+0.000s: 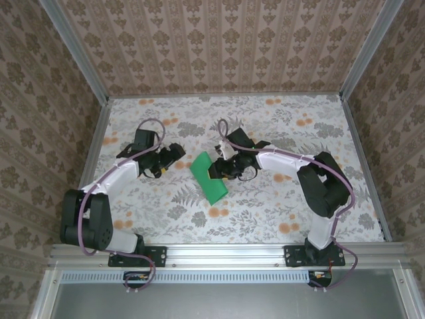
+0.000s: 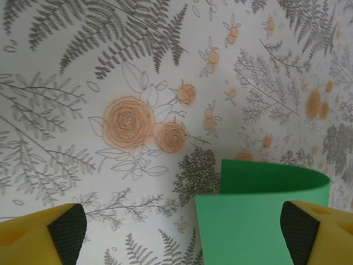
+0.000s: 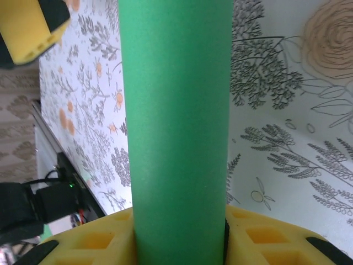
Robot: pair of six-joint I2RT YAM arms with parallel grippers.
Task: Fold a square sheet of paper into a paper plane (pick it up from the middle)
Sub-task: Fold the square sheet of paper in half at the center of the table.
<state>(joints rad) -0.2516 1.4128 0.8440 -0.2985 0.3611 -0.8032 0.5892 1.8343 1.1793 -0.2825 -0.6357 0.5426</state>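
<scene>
Right wrist view shows the right fingers [image 3: 265, 240] part open around the square sheet of paper [image 3: 174, 121], which runs out from between them as a smooth green band, bowed over rather than creased. We judge the grip to be loose, but how deep the paper sits between the pads we cannot tell.

In the left wrist view the left fingers [image 2: 41, 237] stand wide open. The doubled-over sheet lies between them, close to one finger and well apart from the other, with a rounded bend at its far side. From above, the two sets of fingers face each other across the sheet, near one another.

We see a few ways this could go wrong:

- **Skewed fold:** The bend is a soft loop, not a fold. If the left fingers close on it off-centre, they may crush it into a slanted crease, and the paper plane inherits that skew.
- **Slipping layers:** The paper is thin and smooth. A pull from the left fingers could drag it through the right fingers, or slide the lower layer over the surface [image 2: 83, 83], so the edges no longer line up.
- **Contact:** With both sets of fingers this close, a reach across the sheet could knock one against the other.
- **Springing open:** If the right fingers let go before a crease is pressed in, we expect the loop to spring open.
</scene>
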